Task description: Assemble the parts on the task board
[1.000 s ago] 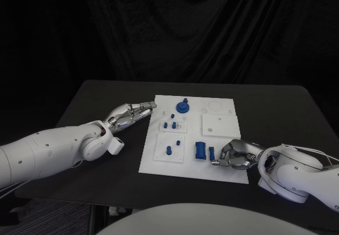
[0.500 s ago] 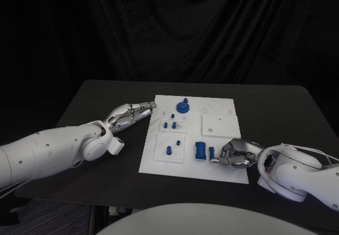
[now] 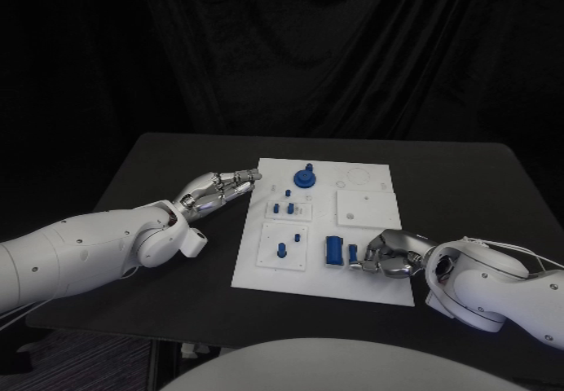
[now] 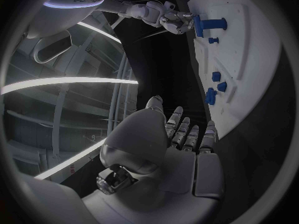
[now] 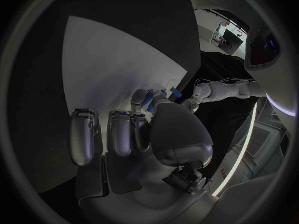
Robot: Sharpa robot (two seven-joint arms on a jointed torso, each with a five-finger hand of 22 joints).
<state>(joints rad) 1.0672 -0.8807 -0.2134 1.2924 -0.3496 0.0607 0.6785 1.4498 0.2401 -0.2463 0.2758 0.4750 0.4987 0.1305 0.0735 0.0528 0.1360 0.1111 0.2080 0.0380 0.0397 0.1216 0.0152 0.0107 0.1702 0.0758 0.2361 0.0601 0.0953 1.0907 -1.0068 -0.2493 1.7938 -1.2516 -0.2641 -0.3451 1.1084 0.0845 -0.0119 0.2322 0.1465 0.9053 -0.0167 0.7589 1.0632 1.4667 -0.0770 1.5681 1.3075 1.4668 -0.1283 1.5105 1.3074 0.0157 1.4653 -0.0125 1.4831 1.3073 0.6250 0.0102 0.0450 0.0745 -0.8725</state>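
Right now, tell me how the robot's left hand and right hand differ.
The left hand hangs beside the task board's far left edge, fingers extended and holding nothing; the right hand sits over the board's near right part with fingers curled. The right hand touches a blue part; the left touches none. Both are silver, on white arms.

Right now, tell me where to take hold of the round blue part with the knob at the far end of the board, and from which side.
Take the round blue part by its upright knob, coming straight down from above. The knob stands proud of the flat disc, which sits low on the task board and offers little edge to grip. The left hand hovers just beside the board's far left corner, so it looks the nearer hand.
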